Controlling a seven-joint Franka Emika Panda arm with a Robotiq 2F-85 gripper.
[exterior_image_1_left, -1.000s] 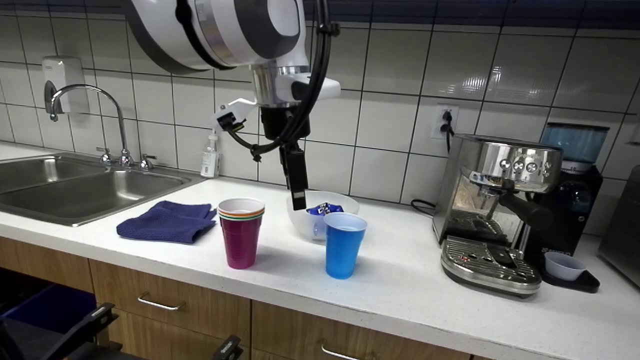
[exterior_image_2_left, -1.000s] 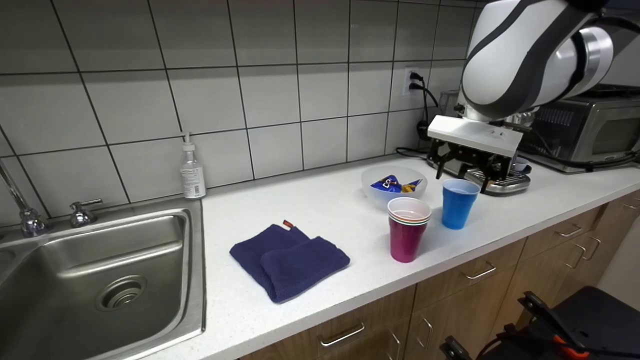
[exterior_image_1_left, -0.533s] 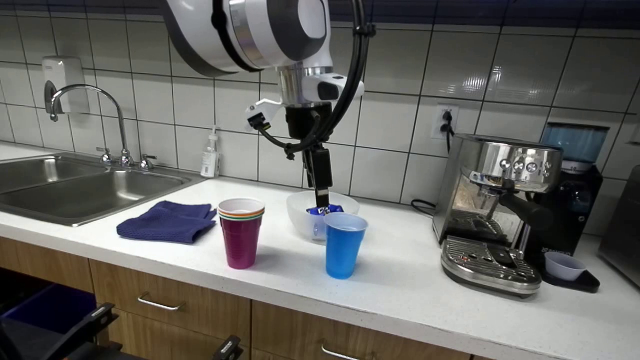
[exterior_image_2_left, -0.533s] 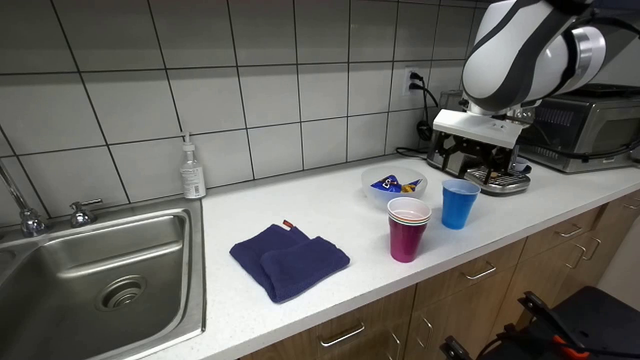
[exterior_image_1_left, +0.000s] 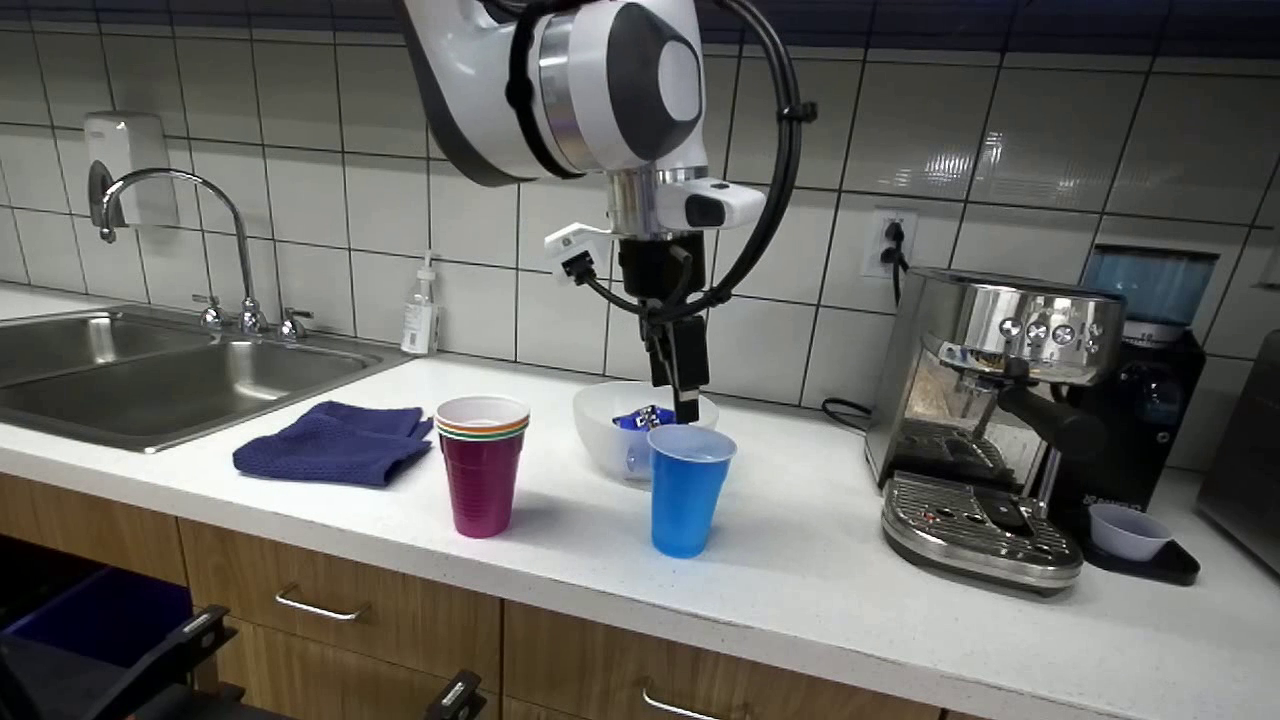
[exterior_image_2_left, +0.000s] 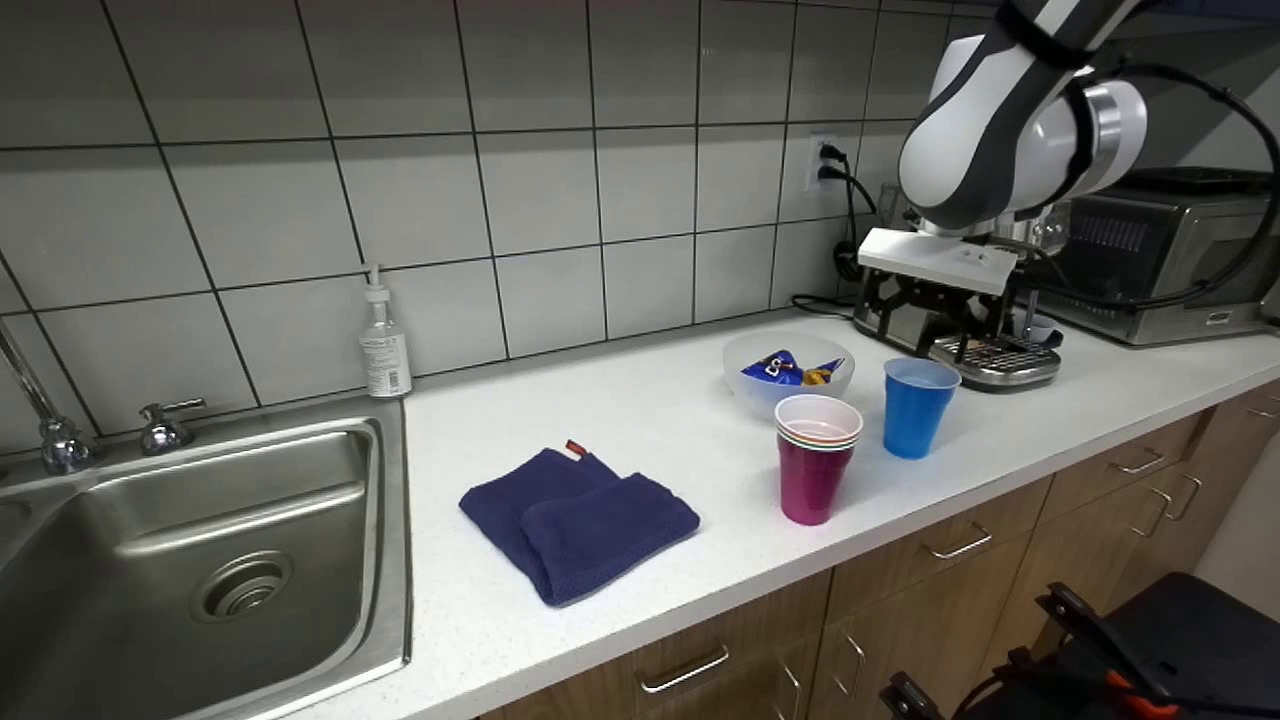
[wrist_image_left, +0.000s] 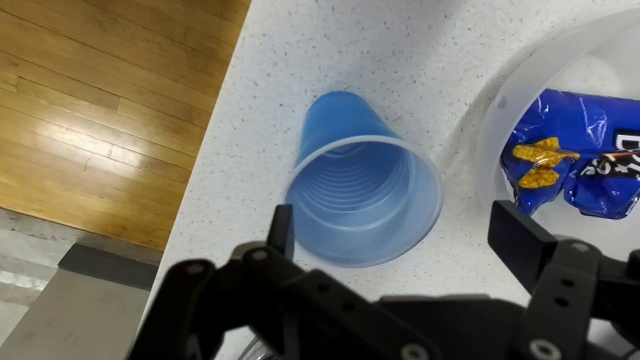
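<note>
The gripper (wrist_image_left: 395, 227) hovers over the blue plastic cup (exterior_image_1_left: 685, 495), its jaws well apart with nothing between the pads. The cup stands upright on the white counter (exterior_image_1_left: 820, 585), right of a nested cup stack (exterior_image_1_left: 485, 490) and just on the near side of a frosted bowl (exterior_image_2_left: 750, 385) with a blue chip bag (wrist_image_left: 595, 120) inside. From the wrist, the near finger (wrist_image_left: 284, 227) overlaps the cup's rim, while the far finger (wrist_image_left: 520, 245) shows against the bowl's edge.

A good approach, I judge, shifts slightly toward the counter's near edge first — centring the rim and freeing the far finger from the bowl — then drops straight down. The thin wall probably flexes, so a light, slow squeeze suits it.

The arm (exterior_image_1_left: 490, 110) reaches in from the upper left in an exterior view, the gripper pointing almost straight down, fingers spread near to far; black cables (exterior_image_1_left: 787, 150) loop out on the right.
</note>
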